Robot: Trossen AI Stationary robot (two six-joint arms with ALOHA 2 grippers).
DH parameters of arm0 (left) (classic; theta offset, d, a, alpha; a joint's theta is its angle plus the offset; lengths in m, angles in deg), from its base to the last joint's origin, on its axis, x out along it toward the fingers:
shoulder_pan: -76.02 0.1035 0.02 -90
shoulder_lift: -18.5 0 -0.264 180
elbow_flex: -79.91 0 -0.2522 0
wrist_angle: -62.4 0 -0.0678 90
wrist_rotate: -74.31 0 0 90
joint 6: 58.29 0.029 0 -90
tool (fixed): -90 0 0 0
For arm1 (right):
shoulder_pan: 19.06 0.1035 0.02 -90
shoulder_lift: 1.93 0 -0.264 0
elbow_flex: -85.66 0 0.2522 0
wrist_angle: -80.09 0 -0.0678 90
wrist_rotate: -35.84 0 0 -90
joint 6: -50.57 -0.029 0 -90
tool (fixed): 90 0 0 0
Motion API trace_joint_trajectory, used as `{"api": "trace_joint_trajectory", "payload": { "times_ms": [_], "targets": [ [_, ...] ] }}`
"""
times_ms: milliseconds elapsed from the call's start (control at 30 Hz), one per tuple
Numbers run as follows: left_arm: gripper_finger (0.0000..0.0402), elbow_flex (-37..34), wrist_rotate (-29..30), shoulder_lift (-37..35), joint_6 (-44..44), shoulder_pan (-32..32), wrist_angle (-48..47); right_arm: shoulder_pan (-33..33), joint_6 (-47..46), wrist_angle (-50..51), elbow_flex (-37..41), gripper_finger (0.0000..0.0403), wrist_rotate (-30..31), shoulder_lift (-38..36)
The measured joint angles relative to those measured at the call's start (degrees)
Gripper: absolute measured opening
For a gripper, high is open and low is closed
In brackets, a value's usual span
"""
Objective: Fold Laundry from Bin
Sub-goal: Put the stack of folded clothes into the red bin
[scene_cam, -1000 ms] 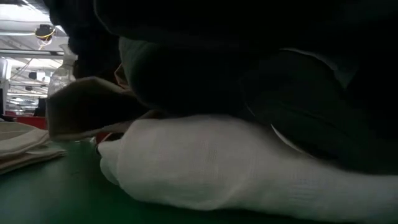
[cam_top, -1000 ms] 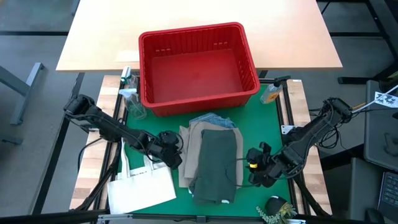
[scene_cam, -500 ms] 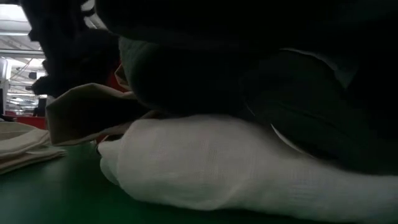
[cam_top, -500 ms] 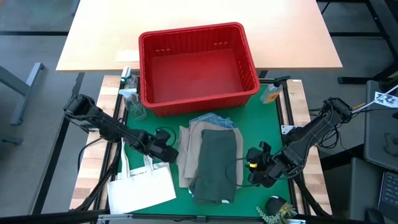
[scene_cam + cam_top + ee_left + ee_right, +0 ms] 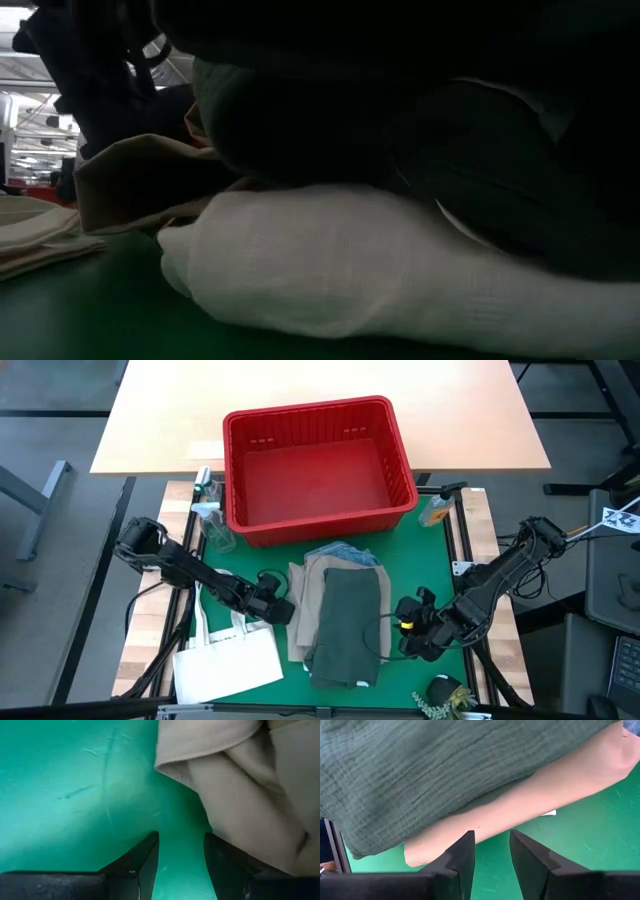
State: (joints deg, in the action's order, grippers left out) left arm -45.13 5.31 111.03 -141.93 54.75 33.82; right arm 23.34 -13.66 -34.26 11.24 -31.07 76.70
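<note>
2 claws (image 5: 276, 608) (image 5: 410, 628) flanking laundry (image 5: 340, 610)

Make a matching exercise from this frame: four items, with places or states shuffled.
Items:
1. bin
2. dark green garment
3. left gripper
4. right gripper

Places or states:
A. top of the folded stack on the green mat
B. open, beside the stack's beige edge, on the white tote bag's side
C. empty, behind the stack
D. open, by the stack's other side, holding nothing

Pairs: 1-C, 2-A, 3-B, 4-D
</note>
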Motion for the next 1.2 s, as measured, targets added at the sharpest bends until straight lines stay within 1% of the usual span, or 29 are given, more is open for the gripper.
{"api": "trace_joint_trajectory", "payload": {
  "times_ms": [133,333,400,567,733,833,933,1033,1100,1200],
  "targets": [
    [0.0151,0.05,-0.44,2.61,0.11,-0.07,5.14,0.0,0.0,-0.37,0.0,0.0124,0.0,0.0],
    [0.0151,-0.1,-1.3,3.1,0.22,-0.22,14.15,-0.04,0.0,-0.91,0.0,0.0124,-0.11,0.0],
    [0.0151,-0.1,-2.31,3.1,1.65,-0.26,17.82,-0.04,0.0,-0.95,0.0,0.0124,-0.13,0.0],
    [0.0151,-0.07,-2.05,3.1,4.67,-0.27,25.14,-0.04,0.0,-0.98,0.0,0.0124,-0.15,0.0],
    [0.0151,0.01,-1.67,3.08,4.66,-0.27,26.13,-0.04,-0.85,-0.96,0.0,0.0124,0.42,0.0],
    [0.0151,0.01,-1.54,3.08,4.3,-0.34,26.15,-0.04,-4.83,-0.63,-0.01,0.0124,1.71,0.0],
    [0.0151,0.01,-1.31,3.08,4.24,-0.77,26.15,-0.04,-8.15,1.2,-0.04,0.0124,1.43,0.0],
    [0.0151,0.01,-1.13,3.07,4.16,-1.53,26.13,-0.04,-14.84,6.9,-0.04,0.0124,0.2,0.0],
    [0.0151,0.01,-1.05,3.04,4.09,-2.07,26.13,-0.02,-21.01,12.23,-0.04,0.0124,-0.27,0.0],
    [0.0151,0.01,-1.06,3.02,3.19,-2.73,26.11,-0.04,-28.43,16.53,1.25,0.0124,-0.31,0.0]
  ]
}}
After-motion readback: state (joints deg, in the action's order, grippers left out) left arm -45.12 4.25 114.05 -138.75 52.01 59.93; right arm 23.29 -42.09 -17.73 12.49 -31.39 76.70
